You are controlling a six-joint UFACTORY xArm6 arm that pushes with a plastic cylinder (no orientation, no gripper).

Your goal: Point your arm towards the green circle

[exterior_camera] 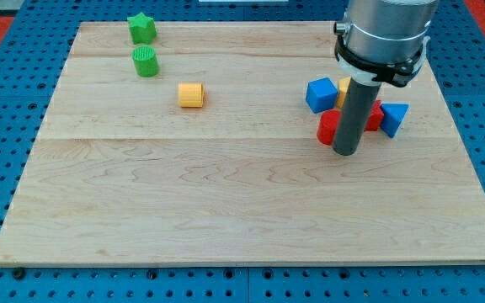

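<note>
The green circle [146, 61] stands near the board's top left, just below a green star [141, 28]. My tip [346, 152] rests on the board at the view's right, far from the green circle. It touches or nearly touches a red block [328, 126] on its left side. The rod hides part of the cluster of blocks behind it.
A yellow cube [191, 95] lies right of the green circle. Around the rod sit a blue cube [320, 95], a partly hidden yellow block [343, 88], another red block [375, 116] and a blue triangle [393, 119]. The wooden board [226, 210] lies on a blue pegboard.
</note>
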